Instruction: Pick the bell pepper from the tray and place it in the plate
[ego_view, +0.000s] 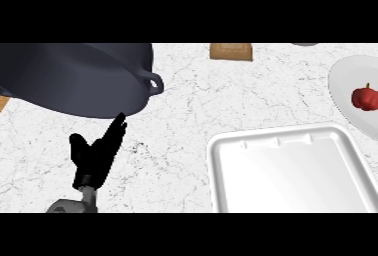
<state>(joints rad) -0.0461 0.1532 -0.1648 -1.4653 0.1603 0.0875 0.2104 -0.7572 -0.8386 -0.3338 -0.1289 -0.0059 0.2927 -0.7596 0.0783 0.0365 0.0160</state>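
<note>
A small red bell pepper (365, 98) lies on the white plate (345, 80) at the right edge of the head view. The white tray (221, 165) sits at the lower right with nothing in it. My left hand (96, 152) rests open at the lower left, fingers straight and pointing up toward the pot. It is far from both the tray and the plate. My right hand does not show.
A large dark pot (74, 75) with a side handle (155, 82) fills the upper left, just beyond my left fingertips. A tan block (231, 51) lies at the counter's far edge. White marble counter (221, 100) stretches between pot, tray and plate.
</note>
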